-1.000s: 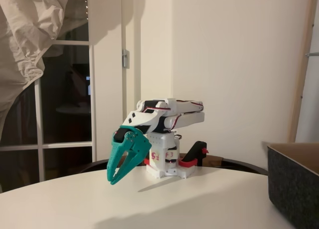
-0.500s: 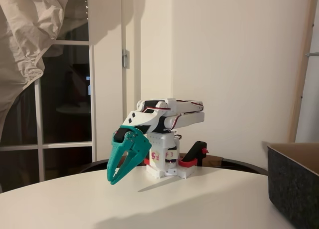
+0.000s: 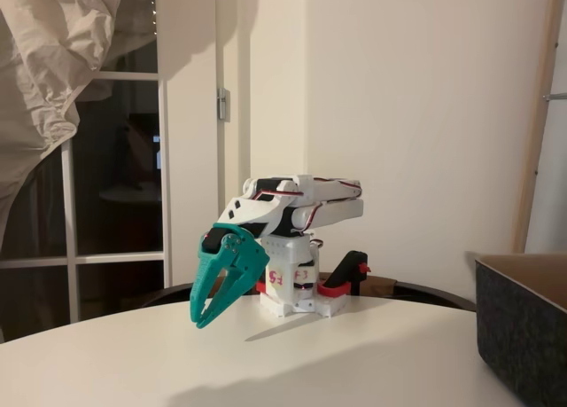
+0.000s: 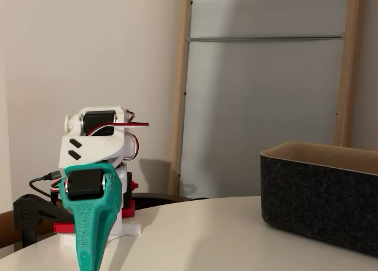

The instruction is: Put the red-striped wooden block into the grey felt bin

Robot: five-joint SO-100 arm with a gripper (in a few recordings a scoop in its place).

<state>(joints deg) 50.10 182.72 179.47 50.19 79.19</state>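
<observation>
In both fixed views the white arm [image 3: 297, 214] sits folded low over its base at the back of the round white counter [image 3: 292, 363]. At its front the teal hand [image 3: 202, 319] slopes down and to the left in one fixed view, its two fingers drawn to a narrow gap with nothing between them, the tips well above the counter surface. In the other fixed view the same hand [image 4: 87, 265] is seen edge-on, tilted well forward over the counter, so its opening cannot be judged from there. A black and red clamp [image 3: 347, 277] fixes the base to the counter edge behind the arm. Further right, well apart from the arm, the grey felt bin [image 4: 319, 203] stands upright on the counter, its dark walls straight and a strip of tan inner wall visible at the rim; in the first fixed view its corner [image 3: 523, 336] shows at the right edge. Where the red-striped wooden block lies cannot be told.
</observation>
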